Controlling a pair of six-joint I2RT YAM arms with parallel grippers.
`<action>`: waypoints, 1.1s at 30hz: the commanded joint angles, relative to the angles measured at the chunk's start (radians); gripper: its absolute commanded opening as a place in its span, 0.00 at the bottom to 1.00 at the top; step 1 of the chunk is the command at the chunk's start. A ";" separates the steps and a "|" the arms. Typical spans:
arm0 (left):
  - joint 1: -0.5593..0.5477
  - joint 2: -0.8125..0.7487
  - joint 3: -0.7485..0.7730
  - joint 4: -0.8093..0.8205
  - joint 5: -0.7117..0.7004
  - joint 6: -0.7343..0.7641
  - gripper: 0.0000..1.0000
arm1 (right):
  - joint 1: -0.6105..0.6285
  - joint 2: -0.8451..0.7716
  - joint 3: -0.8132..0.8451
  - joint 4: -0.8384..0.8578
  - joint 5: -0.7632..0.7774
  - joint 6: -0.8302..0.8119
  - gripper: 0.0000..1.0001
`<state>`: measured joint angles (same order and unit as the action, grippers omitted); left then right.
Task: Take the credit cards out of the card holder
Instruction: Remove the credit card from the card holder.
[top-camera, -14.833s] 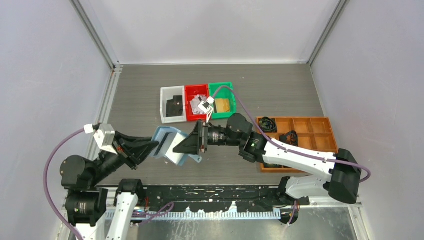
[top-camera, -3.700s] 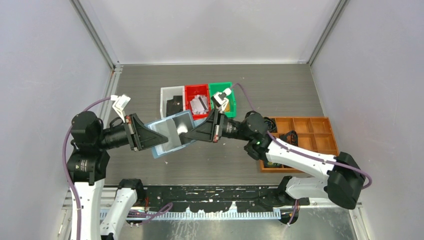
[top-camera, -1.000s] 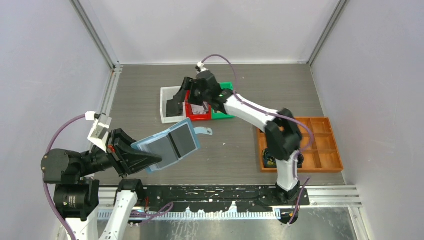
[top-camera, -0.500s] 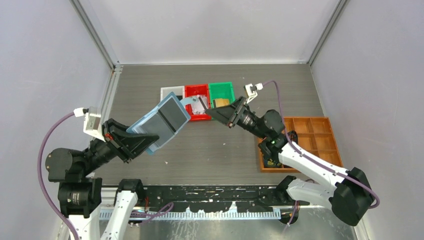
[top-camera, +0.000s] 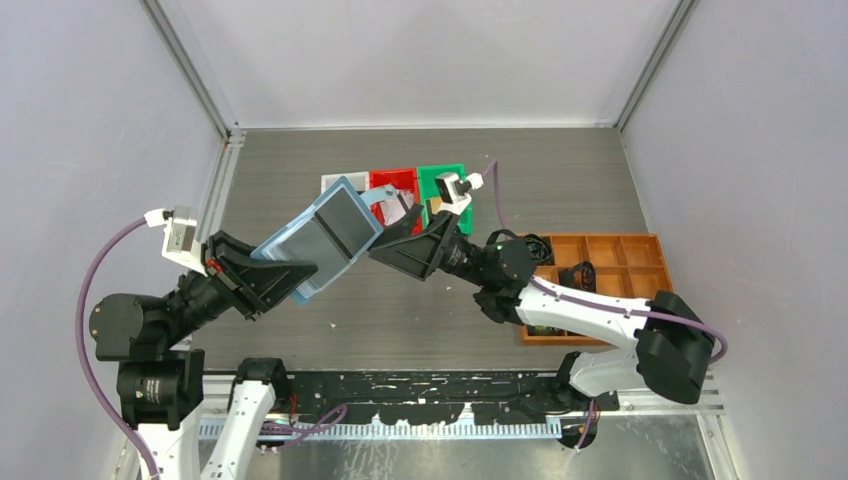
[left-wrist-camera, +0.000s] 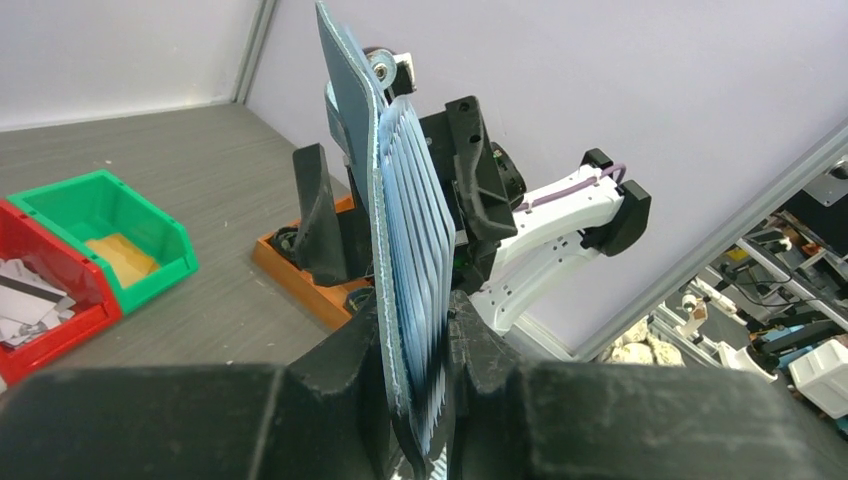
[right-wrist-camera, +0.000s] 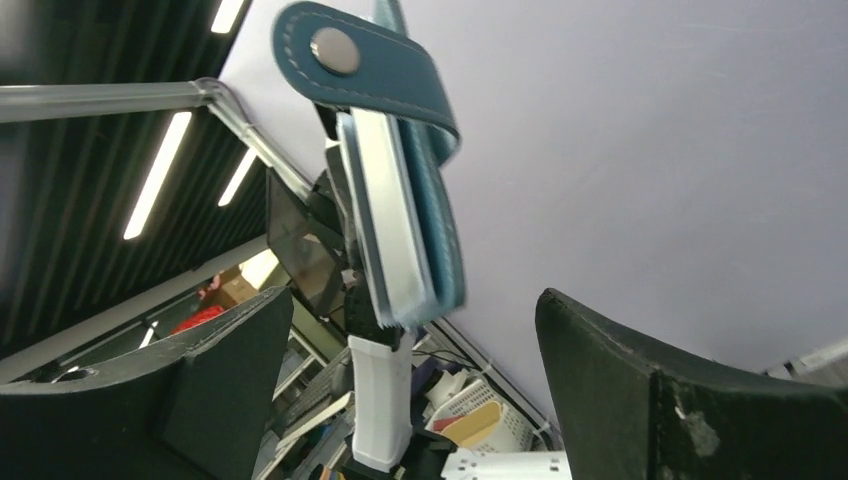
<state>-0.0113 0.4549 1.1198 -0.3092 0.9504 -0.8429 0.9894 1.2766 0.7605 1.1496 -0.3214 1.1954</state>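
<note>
With the left gripper (top-camera: 297, 283) clenched on the lower edge of the open blue card holder (top-camera: 322, 236), held aloft near the bins (top-camera: 440, 178), the spread-jawed right gripper (top-camera: 384, 250) should square up to a card edge before pinching.

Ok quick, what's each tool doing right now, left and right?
Left tool: closed on the blue card holder, gripping its lower edge.
Right tool: open, holding nothing, pointed at the card holder.
</note>
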 joint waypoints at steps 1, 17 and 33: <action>0.002 0.014 0.022 0.071 -0.015 -0.024 0.00 | 0.032 0.055 0.121 0.138 0.002 -0.026 0.94; 0.002 -0.013 0.017 -0.109 0.014 0.118 0.73 | 0.039 -0.091 0.222 -0.388 -0.078 -0.231 0.01; 0.002 0.097 0.046 -0.387 0.381 0.418 0.90 | 0.044 -0.008 0.755 -1.657 -0.416 -0.825 0.01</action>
<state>-0.0113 0.4808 1.1629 -0.6365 1.1404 -0.4679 1.0260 1.2118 1.4334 -0.2951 -0.6502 0.4942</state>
